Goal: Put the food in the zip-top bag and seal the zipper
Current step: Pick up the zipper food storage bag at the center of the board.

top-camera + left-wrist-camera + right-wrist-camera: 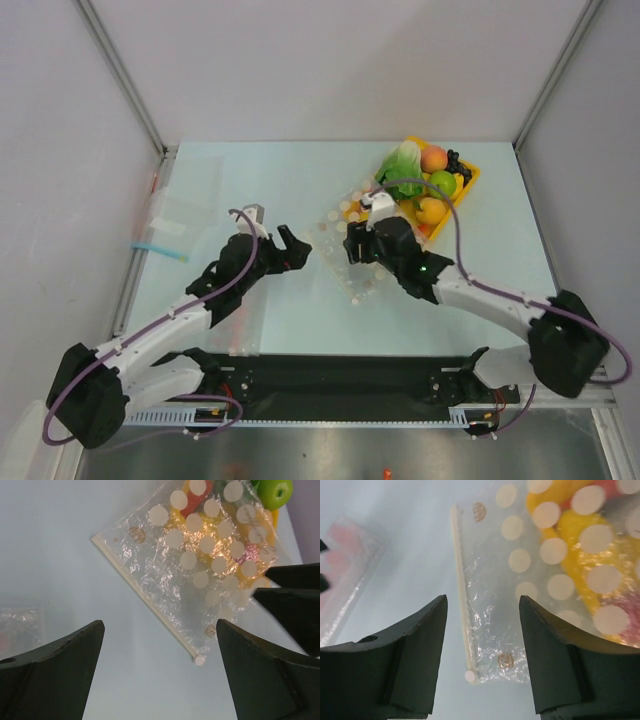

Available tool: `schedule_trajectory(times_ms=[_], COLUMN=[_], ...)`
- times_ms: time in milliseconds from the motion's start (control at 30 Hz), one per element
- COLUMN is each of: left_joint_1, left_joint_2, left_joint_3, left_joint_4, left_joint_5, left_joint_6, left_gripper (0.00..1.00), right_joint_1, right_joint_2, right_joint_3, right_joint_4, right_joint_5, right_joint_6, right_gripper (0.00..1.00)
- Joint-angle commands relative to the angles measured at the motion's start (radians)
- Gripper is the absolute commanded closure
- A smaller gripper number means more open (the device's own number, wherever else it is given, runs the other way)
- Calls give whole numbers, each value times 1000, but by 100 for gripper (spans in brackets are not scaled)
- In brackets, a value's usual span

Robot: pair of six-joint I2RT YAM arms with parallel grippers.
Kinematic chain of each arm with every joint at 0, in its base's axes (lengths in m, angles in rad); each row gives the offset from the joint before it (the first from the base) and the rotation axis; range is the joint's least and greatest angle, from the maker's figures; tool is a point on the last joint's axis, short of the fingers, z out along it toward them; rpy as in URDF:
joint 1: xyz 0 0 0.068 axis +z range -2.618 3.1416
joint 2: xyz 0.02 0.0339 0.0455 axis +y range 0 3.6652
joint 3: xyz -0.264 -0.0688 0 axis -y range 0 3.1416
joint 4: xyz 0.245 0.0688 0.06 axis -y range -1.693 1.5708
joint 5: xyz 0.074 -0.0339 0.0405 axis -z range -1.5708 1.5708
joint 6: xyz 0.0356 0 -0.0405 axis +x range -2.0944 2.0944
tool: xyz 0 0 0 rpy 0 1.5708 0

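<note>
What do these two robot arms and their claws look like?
Both arms, left arm and right arm, have white links between chunky black joints, with a purple cable looping along each. The left gripper and right gripper are black, each with two broad, wedge-shaped fingers. A small green light glows on the right arm.

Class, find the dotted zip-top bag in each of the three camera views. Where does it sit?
Top external: zip-top bag just right of centre, partly under the right pincer, beside the yellow tray.
Left wrist: upper centre to right, zipper running diagonally.
Right wrist: centre to right, zipper upright at centre.
Shared landmark: the right pincer, seen in all three.
</note>
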Motion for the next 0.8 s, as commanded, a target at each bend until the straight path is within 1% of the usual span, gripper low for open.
schedule_trajectory(times_ms=[0,67,133,200,267,333,500,533,567,600,667,767], left_joint_1=[12,26,49,67,84,92,94,95,95,95,95,97], left_joint_2=[-84,-138,-194,-234,-277,-296,-294,-288,-288,-284,-279,-268], left_joint_3=[-22,-48,-72,-114,-149,-163,-158,-155,-154,-154,-154,-148], left_joint_4=[56,53,55,67,81,82,70,67,68,70,73,72], left_joint_5=[-7,-30,-41,-53,-64,-78,-81,-78,-75,-70,-68,-61], left_joint_6=[-45,-57,-84,-118,-138,-160,-164,-164,-164,-163,-161,-158], left_gripper=[0,0,0,0,1,3,3,4,3,3,4,4], right_joint_1=[52,80,90,103,106,113,117,120,123,124,129,137], right_joint_2=[179,250,344,397,454,483,584,615,615,638,656,670], right_joint_3=[106,173,212,262,287,310,364,385,393,401,421,433], right_joint_4=[-91,-123,-158,-200,-224,-235,-287,-302,-309,-316,-332,-338], right_joint_5=[-33,-22,-22,-22,-34,-30,-31,-15,-14,2,13,10], right_joint_6=[-156,-199,-214,-219,-219,-216,-210,-205,-207,-202,-201,-197], right_gripper=[37,39,41,41,40,39,43,47,47,54,56,64])
